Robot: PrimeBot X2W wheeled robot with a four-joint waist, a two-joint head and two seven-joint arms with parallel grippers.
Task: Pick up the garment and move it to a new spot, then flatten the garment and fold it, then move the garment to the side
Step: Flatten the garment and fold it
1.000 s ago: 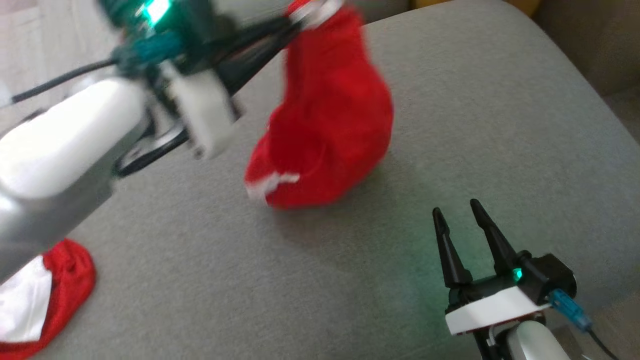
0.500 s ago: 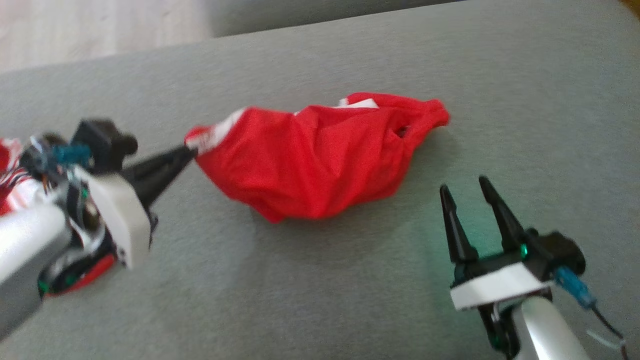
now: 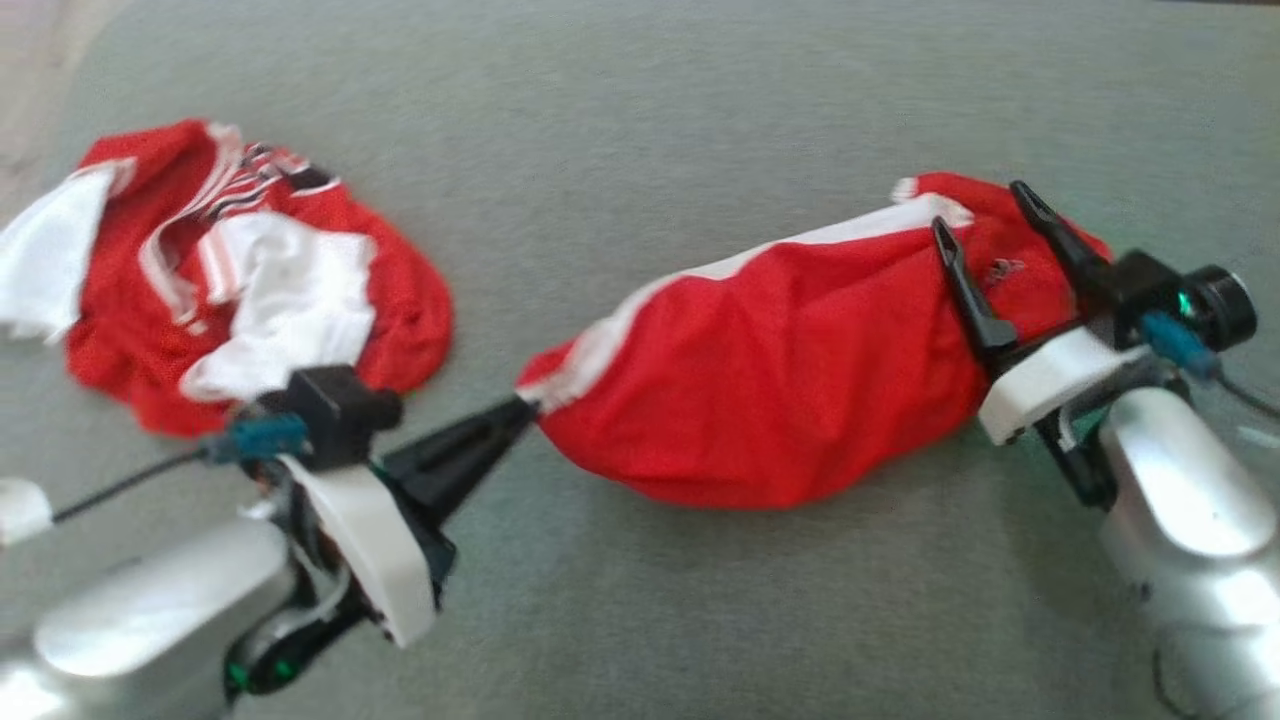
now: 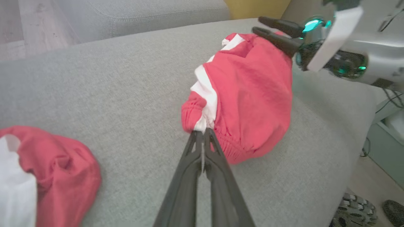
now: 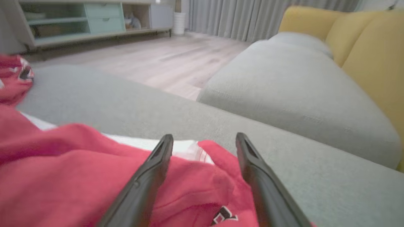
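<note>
Pinching one end of the red shorts (image 3: 790, 390), the left gripper (image 3: 522, 410) has its two fingers squeezed tight on the white stripe by the stretchy edge. The shorts lie in a lump on the grey cushion (image 3: 700, 90), in the middle and right of the head view. The right gripper (image 3: 978, 207) is at the right end of the lump, with its fingers wide apart over the cloth. I cannot tell if they touch it. A red and white shirt (image 3: 250, 290) sits in a heap at the upper left, well apart from the shorts.

The shorts look light, soft and floppy. They will sag and bunch up if held at one spot. I think the best places to hold are the two ends of the stretchy edge, one for each gripper, so the cloth can be pulled flat. Thin cloth can slip, so each pinch needs a good bite.
</note>
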